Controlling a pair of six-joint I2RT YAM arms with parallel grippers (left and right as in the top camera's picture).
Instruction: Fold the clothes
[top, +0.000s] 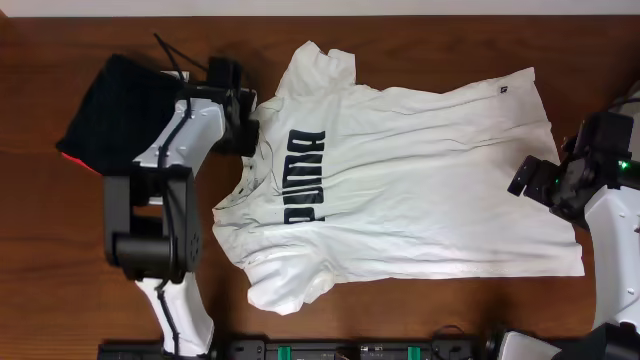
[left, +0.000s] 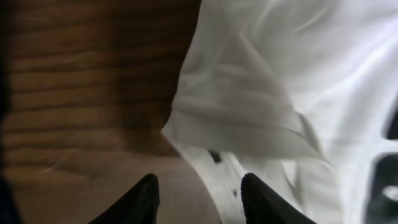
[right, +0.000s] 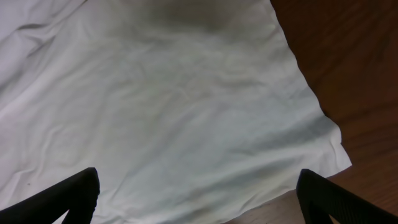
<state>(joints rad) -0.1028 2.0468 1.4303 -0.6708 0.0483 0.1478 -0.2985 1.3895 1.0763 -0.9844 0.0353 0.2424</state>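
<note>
1. The white T-shirt (top: 420, 180) is spread out flat on the wooden table (top: 40, 250), front side up. The black PUMA lettering (top: 305, 175) reads sideways from overhead. Neck end points left, hem end points right, and one sleeve sticks toward the top edge, the other toward the bottom.
2. The left gripper (top: 248, 130) sits right at the neck and shoulder area of the shirt, on its left edge.
3. From the left wrist cam, the left gripper (left: 202, 199) is partway open, with both fingers (left: 146, 199) clearly apart. A folded edge of the shirt (left: 280, 81) runs down between the tips, with bare table (left: 81, 81) off to the left. I honestly can't tell if the tips are touching the cloth. Nothing looks pinched.
4. The right gripper (top: 528, 180) hangs over the hem end on the right side of the shirt.
5. On the right wrist cam, the right gripper (right: 198, 186) is spread really wide, with its fingers (right: 74, 193) way out at the bottom corners of the view. It's got hold of nothing. Below it is wrinkly white shirt (right: 155, 106), and a hem corner ends against the table (right: 348, 62).
6. There's also a folded black garment (top: 115, 100) with a red-orange edge (top: 75, 158) lying left of the shirt, partly under the left arm, apart from the tee.
</note>
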